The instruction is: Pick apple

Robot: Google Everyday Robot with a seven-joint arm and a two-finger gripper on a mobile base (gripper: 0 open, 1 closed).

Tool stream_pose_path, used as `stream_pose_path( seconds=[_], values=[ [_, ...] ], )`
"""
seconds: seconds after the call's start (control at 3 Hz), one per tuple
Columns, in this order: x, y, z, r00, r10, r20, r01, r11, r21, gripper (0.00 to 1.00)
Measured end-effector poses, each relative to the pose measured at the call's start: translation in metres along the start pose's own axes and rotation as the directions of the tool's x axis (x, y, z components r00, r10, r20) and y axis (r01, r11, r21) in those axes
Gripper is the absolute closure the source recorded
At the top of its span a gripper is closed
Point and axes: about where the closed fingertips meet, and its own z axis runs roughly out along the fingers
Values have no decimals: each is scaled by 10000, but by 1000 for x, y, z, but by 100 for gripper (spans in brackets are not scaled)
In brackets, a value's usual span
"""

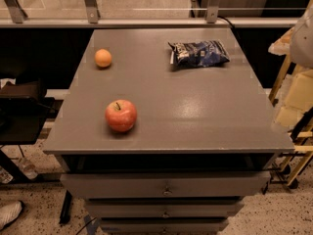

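The apple [121, 115] sits on the gray surface [195, 111], near the front edge and on the left side. It is red with some pale yellow patches. Its short dark stem points up. Nothing touches it.

The hand [295, 102] is at the far right edge of the view. It shows as pale yellowish shapes hanging past the right side of the surface. I cannot tell if it is open or closed. It holds nothing that I can see. The apple is well apart from the hand, far over to the left of it and a little closer to the front. Bare gray top lies between them.

A small orange fruit [103, 58] rests farther back on the left, behind the apple and apart from it. A dark blue snack bag [199, 53] lies flat at the back right, well apart from both fruits.

Under the surface there are gray drawers [166, 185] with small knobs. A black chair [22, 114] stands on the floor to the left.
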Motion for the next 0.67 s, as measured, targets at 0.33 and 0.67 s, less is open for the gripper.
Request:
stream_pose_path(
  seconds=[0.33, 0.67],
  values=[
    [0, 0, 0, 10000, 0, 1, 0, 10000, 2, 0],
    [-38, 3, 17, 9929, -734, 933, 784, 9956, -517, 0]
  ],
)
